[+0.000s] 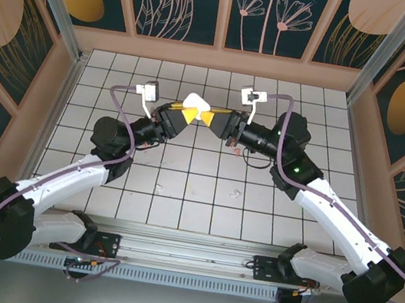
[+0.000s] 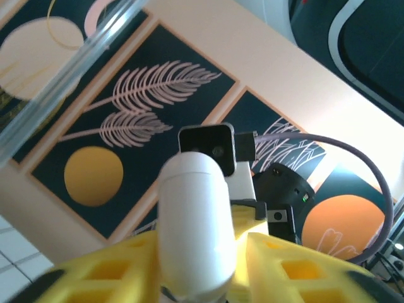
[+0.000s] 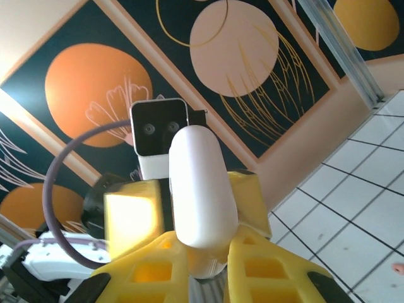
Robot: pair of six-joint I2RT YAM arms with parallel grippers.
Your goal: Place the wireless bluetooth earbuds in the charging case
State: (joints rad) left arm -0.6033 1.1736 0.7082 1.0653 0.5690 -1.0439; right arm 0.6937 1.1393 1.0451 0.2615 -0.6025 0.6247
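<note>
Top cam: arms were nose to nose above the tiled surface, white charging case up betw the left end effector and right end effector. A tiny pink earbud lay on the tiles.

Left wrist: glossy rounded case sat betw yellow fingers w/ cut-outs. Couldn't tell if they were letting go of it.

Right wrist: fingers clamped on the case, pink bud on a tile.

Imo the buds are light, slick hard plastic, so pinch across the body, gently.
</note>
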